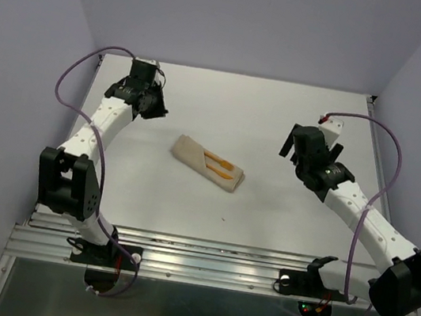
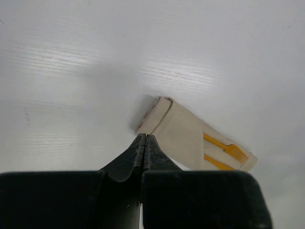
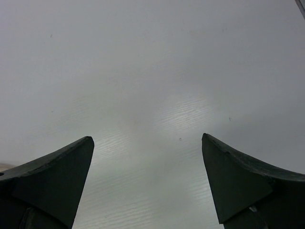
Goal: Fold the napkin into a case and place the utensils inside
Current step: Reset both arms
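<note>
Surface: a white table (image 1: 281, 217), matt. Both wrist views showed fine ribbing and a few small dark specks.
Room: pale lavender walls (image 1: 240, 18) closed the table in at the back and on both sides.
Near edge: a ribbed aluminium rail (image 1: 202, 262) ran across the front, with both arm bases on it.
Case: the case (image 1: 195, 154), a narrow tan pouch of folded cloth, lay flat at a slant near the table's middle, between the two arms.
Utensils: the utensils (image 1: 218, 160), two orange pieces, lay side by side at the case's end toward the right arm. In the left wrist view they came out from under a fold.
Left gripper: the left gripper (image 2: 145, 138) was clenched on nothing, fingers pressed together. It sat a little left of centre, pointing at the case and apart from it.
Right gripper: the right gripper (image 3: 147, 137) was released, jaws spread wide over bare table. It was well apart from the case, on its right.
Cables: purple cables (image 1: 70, 80) looped along each arm.
</note>
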Robot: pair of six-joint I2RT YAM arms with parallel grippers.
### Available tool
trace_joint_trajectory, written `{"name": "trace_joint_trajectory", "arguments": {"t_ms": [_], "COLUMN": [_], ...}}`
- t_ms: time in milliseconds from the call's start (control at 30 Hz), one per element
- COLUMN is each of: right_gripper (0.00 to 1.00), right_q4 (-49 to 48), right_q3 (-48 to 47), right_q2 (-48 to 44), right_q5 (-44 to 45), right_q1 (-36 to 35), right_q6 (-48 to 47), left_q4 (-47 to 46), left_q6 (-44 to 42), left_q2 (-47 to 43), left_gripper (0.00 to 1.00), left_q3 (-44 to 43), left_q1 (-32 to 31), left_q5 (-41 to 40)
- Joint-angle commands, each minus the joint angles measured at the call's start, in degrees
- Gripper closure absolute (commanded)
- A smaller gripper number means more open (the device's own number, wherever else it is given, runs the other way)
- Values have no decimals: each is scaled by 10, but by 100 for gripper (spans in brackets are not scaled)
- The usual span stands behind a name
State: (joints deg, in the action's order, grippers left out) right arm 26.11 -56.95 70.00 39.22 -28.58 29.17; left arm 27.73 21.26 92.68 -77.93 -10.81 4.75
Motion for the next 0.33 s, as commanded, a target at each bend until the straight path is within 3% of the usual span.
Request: {"name": "trace_joint_trajectory", "arguments": {"t_ms": [0,300], "right_gripper": [0,0], "right_q4": [-30,-28], "right_q3": [7,13], "right_q2": [-22,-26], "right_q5": [53,85], "right_q1": [-3,-3], "right_q6": [63,88], "left_q4": [0,-24], "left_q6": [-5,-1], "left_q2": [-75,-180], "left_gripper": [94,90], "left_q3": [-44,-38], "left_q1": [-2,-1], "left_q5": [-13,-34]}}
